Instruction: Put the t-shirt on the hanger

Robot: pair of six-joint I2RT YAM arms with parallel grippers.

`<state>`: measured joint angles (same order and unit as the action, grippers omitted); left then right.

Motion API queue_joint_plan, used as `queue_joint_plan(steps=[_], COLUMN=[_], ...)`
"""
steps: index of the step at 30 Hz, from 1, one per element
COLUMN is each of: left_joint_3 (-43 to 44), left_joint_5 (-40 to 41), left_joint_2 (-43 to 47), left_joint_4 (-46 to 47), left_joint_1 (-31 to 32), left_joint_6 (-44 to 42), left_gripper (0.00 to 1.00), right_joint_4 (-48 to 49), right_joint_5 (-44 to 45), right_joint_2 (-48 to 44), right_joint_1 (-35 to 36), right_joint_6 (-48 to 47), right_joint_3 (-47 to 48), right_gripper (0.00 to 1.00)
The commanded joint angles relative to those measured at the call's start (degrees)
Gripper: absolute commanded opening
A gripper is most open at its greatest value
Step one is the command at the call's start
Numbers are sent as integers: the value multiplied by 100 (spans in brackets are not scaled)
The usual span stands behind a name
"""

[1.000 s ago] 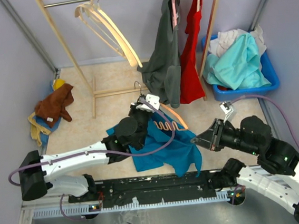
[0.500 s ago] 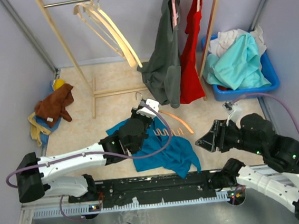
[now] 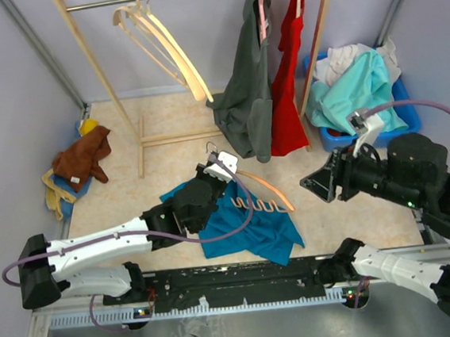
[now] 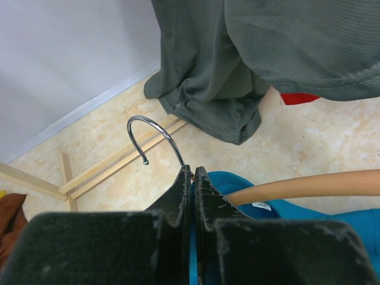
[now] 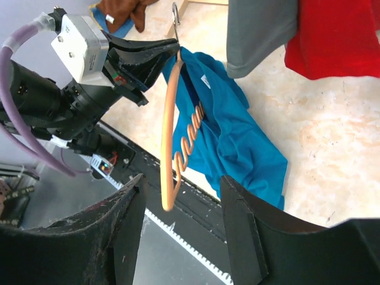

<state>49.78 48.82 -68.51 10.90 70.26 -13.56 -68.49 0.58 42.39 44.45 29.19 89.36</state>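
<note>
The left gripper (image 3: 214,172) is clamped on the neck of the hanger (image 3: 264,194), just under its silver hook (image 4: 155,132) (jaws pressed tight together in the wrist view). The orange bar runs toward 4 o'clock over the t-shirt (image 3: 250,226), which lies crumpled on the beige surface (image 3: 164,118). At the hanger's 3 o'clock and apart from it, the right gripper (image 3: 314,185) has its fingers spread, holding nothing.
</note>
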Motion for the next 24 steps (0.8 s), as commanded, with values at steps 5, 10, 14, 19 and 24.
queue_joint_plan(steps=[5, 10, 14, 19, 24], left_joint_3=[1, 7, -33, -90, -107], left_joint_5=[-502, -581, -632, -658, -662], left_joint_2=[189, 222, 233, 220, 198], left_joint_4=[-479, -516, -509, -475, -420], left_joint_1=[55, 66, 74, 82, 84], left_joint_6=[147, 121, 155, 214, 199], left_gripper=[0, 0, 0, 0, 0], right_joint_4=[398, 683, 695, 623, 625], right_joint_5=[-905, -1483, -1634, -1673, -1567], right_joint_2=[980, 1280, 1542, 1771, 1873], right_joint_1=[-6, -4, -1, 16, 270], right_joint_6=[-895, -1068, -1264, -1509, -1601], right_joint_3=[402, 78, -112, -480, -730], right_gripper=[52, 52, 52, 52, 51])
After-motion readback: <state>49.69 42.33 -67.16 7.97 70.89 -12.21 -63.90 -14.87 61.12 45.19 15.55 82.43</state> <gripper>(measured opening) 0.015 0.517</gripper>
